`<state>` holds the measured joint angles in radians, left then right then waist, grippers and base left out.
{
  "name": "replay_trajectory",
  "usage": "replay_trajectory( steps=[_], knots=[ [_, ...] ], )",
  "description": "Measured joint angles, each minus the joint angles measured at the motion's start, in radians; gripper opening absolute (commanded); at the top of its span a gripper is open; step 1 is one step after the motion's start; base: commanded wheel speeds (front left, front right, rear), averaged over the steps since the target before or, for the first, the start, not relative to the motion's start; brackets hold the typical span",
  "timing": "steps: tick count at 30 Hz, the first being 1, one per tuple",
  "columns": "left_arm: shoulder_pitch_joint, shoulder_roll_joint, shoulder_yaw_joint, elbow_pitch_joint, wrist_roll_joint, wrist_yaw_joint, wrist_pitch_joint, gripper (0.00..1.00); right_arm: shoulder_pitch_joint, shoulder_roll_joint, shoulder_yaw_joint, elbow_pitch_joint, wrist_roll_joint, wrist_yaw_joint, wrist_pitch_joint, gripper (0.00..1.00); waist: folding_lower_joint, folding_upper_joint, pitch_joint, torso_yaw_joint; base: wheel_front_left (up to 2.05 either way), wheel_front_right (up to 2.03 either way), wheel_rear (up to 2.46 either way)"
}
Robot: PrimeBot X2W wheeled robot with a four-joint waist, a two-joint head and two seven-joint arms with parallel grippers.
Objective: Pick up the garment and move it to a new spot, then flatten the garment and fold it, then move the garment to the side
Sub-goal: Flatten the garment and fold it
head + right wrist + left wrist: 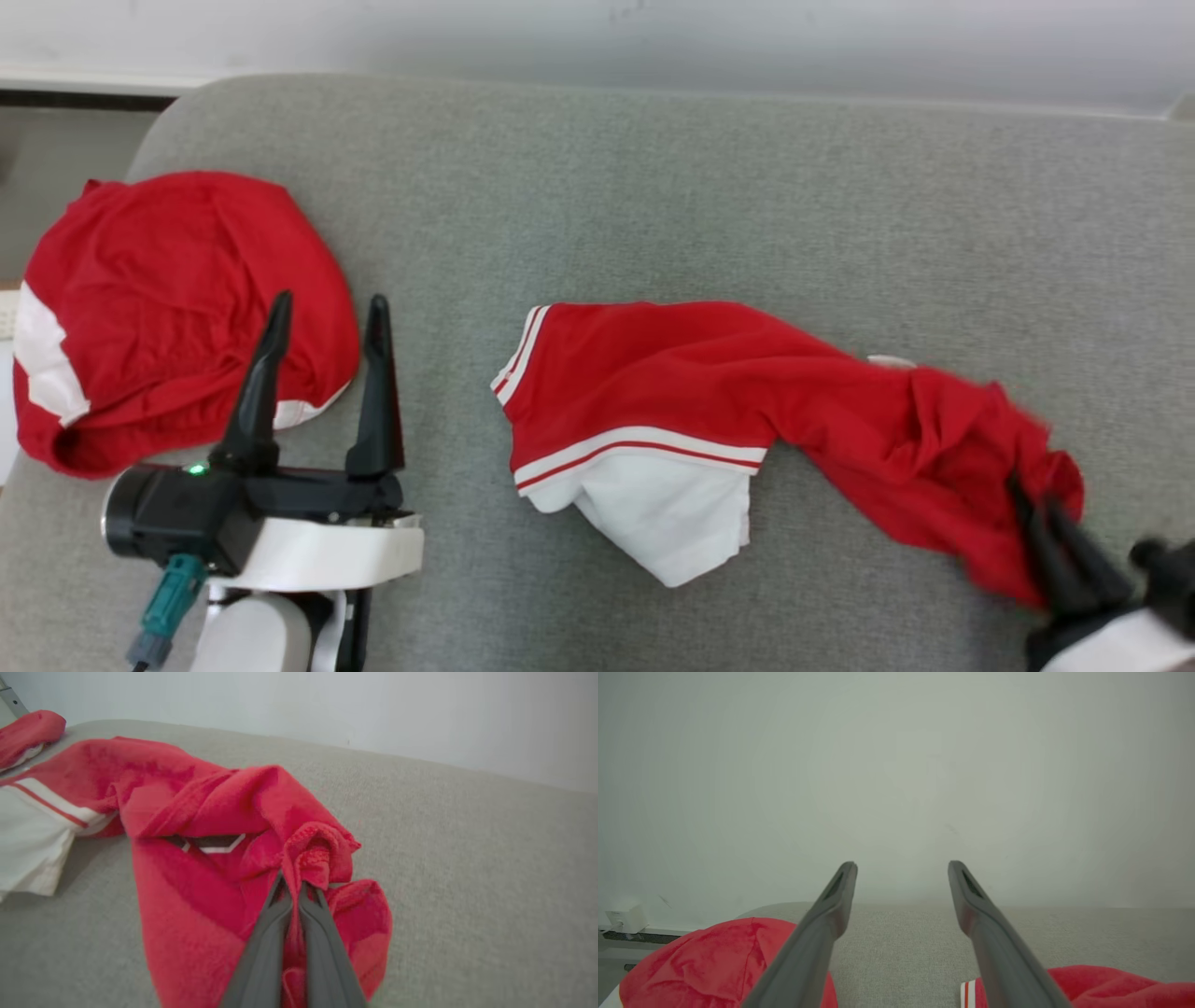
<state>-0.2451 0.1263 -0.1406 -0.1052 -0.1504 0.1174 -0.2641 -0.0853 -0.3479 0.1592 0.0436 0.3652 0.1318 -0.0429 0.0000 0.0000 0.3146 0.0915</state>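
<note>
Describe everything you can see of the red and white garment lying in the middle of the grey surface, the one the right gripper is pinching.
The garment is soft, knit-looking cloth, mostly red, with a white panel and red-and-white striped trim at its left end. It lies crumpled and stretched sideways across the grey surface, not flattened. Its right end is bunched into a fold, and the right gripper is shut on that fold.

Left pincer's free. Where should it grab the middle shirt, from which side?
The striped corner at the left end of the shirt, approached from the robot's left. It lies flat and exposed, nearest the open left pincer, opposite the bunched end the right pincer is shut on; likely spreads it.
</note>
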Motion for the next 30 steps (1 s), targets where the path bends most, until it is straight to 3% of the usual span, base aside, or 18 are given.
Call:
replay_trajectory(
  steps=[2, 3, 4, 5, 12, 20, 30],
  knots=[
    [0.008, -0.001, 0.006, 0.003, 0.000, -0.003, 0.000, 1.00, 0.056, 0.039, -0.005, 0.007, -0.008, 0.000, 0.007, 0.00, 0.0000, 0.0000, -0.008, -0.009, 0.00, 0.00, 0.00],
    [0.010, -0.002, 0.009, 0.004, 0.000, -0.003, 0.000, 1.00, 0.073, 0.059, -0.006, 0.018, -0.008, 0.000, 0.011, 0.49, 0.0000, 0.0000, -0.011, -0.013, 0.00, 0.00, 0.00],
    [0.011, -0.003, 0.012, 0.006, 0.000, -0.004, 0.000, 1.00, 0.085, 0.077, -0.009, 0.026, -0.009, 0.000, 0.010, 0.84, 0.0000, 0.0000, -0.014, -0.016, 0.00, 0.00, 0.00],
    [0.015, -0.003, 0.015, 0.007, 0.000, -0.005, 0.000, 1.00, 0.090, 0.095, -0.015, 0.033, -0.009, 0.000, 0.006, 1.00, 0.0000, 0.0000, -0.017, -0.020, 0.00, 0.00, 0.00],
    [0.041, -0.002, 0.029, 0.029, 0.002, -0.012, 0.000, 1.00, 0.088, 0.164, -0.082, -0.010, -0.006, 0.000, -0.064, 1.00, 0.0000, 0.0000, -0.042, -0.041, 0.00, 0.00, 0.00],
    [0.070, -0.002, 0.033, 0.040, 0.002, -0.012, 0.000, 1.00, 0.049, 0.162, -0.200, -0.180, -0.011, 0.000, -0.052, 1.00, 0.0000, 0.0000, -0.068, -0.057, 0.00, 0.00, 0.00],
    [0.078, 0.001, 0.033, 0.043, 0.002, -0.012, 0.000, 1.00, -0.007, 0.144, -0.236, -0.207, -0.013, 0.000, 0.009, 1.00, 0.0000, 0.0000, -0.058, -0.045, 0.00, 0.00, 0.00]
  ],
)
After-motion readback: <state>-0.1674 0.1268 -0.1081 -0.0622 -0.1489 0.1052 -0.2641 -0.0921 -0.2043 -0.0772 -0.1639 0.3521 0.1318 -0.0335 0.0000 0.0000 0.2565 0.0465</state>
